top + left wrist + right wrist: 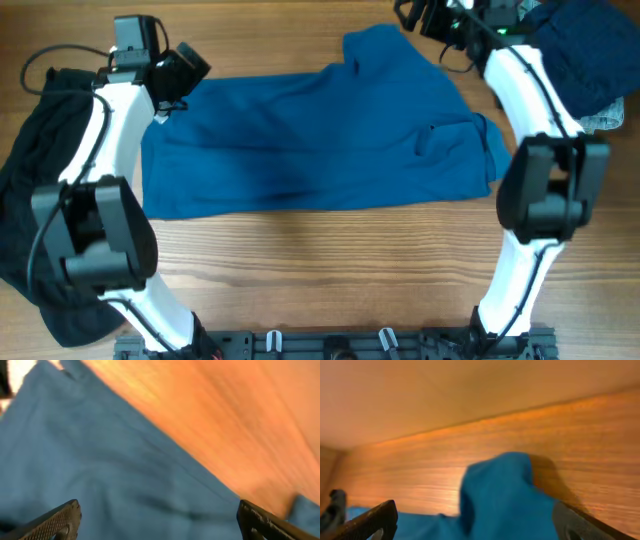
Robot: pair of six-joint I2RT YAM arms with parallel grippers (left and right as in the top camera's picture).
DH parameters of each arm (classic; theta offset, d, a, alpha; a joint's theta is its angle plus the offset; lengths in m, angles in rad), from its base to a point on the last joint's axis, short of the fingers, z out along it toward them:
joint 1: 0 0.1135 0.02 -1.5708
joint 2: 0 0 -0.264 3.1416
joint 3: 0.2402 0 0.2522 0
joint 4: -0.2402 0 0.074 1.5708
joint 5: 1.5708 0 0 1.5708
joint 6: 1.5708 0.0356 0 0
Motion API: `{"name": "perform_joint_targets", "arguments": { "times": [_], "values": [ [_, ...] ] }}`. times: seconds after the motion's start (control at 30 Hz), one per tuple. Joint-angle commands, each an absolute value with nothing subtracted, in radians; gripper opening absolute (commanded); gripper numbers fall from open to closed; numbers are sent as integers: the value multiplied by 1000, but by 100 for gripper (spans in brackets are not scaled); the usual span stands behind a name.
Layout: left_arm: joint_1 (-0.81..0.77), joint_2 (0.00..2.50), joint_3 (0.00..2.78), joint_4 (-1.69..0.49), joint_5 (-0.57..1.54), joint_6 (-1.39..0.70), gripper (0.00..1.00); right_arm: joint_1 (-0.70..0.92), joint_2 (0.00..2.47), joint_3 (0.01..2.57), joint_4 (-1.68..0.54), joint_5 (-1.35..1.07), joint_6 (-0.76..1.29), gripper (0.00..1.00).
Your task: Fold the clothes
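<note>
**A:** How are the arms set?

**B:** In the overhead view the left arm (110, 140) comes up from the lower edge and bends at a dark elbow on the left. Its white forearm runs to the upper left, which puts the left jaws over the left end of the teal-blue shirt (310, 140). The right arm (520, 90) mirrors it on the right. Its forearm leans inward to the top edge, with the right jaws by the shirt's upper corner.

**A:** And the clothes?

**B:** The shirt lies spread across the middle of the bench (320, 270), its long side running left to right. A black garment (30, 150) is heaped at the left edge, and a navy heap (580, 50) sits in the upper right corner.

**A:** Are the jaws apart or together?

**B:** From overhead I cannot tell, but the wrist views settle it. In the left wrist view the fingers (55, 520) sit in the two lower corners, wide apart. Blue cloth fills the gap between them and bare wood fills the upper right. The right wrist view is blurred, but its fingers (370, 520) stand just as wide. A raised hump of shirt shows between them against the wood.
</note>
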State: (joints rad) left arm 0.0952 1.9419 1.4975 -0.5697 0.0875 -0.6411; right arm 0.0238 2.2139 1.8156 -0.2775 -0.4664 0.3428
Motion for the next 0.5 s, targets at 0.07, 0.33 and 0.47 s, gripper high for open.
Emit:
{"name": "perform_joint_targets", "arguments": {
  "times": [0.07,0.33,0.47],
  "values": [
    [151,2021,1508,-568,70,-606,100,25,2335,1828,-197,-487,283,100],
    [157,2028,1507,-583,62,-606,99,26,2421,1828,-180,-453,170,100],
    [157,2030,1507,-615,7,-606,99,28,2431,1829,-175,-409,-17,100]
  ]
}}
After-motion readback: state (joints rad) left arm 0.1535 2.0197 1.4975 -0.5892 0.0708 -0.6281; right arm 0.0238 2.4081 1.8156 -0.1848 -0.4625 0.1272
